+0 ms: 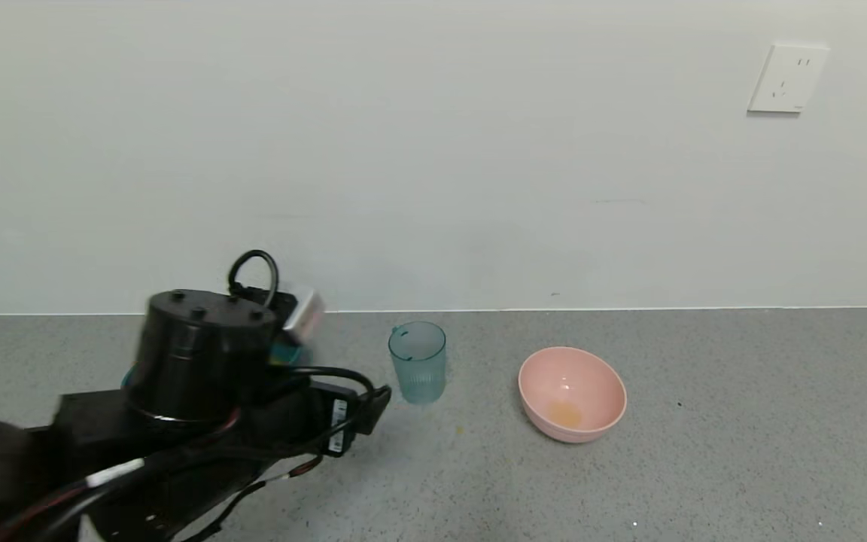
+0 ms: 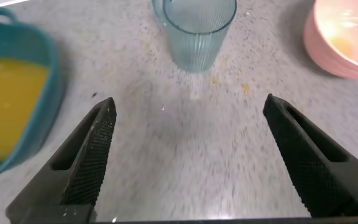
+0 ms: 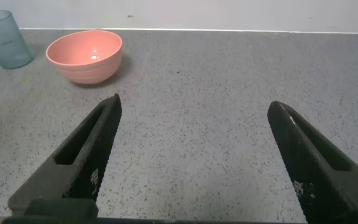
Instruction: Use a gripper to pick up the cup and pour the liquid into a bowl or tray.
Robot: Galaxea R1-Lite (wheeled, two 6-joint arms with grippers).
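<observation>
The pale blue-green cup (image 1: 417, 361) stands upright on the grey counter and looks empty; it also shows in the left wrist view (image 2: 194, 31). The dark teal tray (image 2: 39, 74) holds orange-yellow liquid (image 2: 8, 99); in the head view my left arm (image 1: 200, 354) hides nearly all of it. My left gripper (image 2: 190, 106) is open and empty, a short way back from the cup, with the tray beside one finger. My right gripper (image 3: 194, 102) is open and empty over bare counter, far from the cup (image 3: 4, 38).
A round pink bowl (image 1: 573, 393) with a little orange residue sits to the right of the cup; it shows in both wrist views (image 2: 347, 37) (image 3: 84, 55). Small orange drops (image 2: 246, 88) lie on the counter near the cup. The white wall stands just behind.
</observation>
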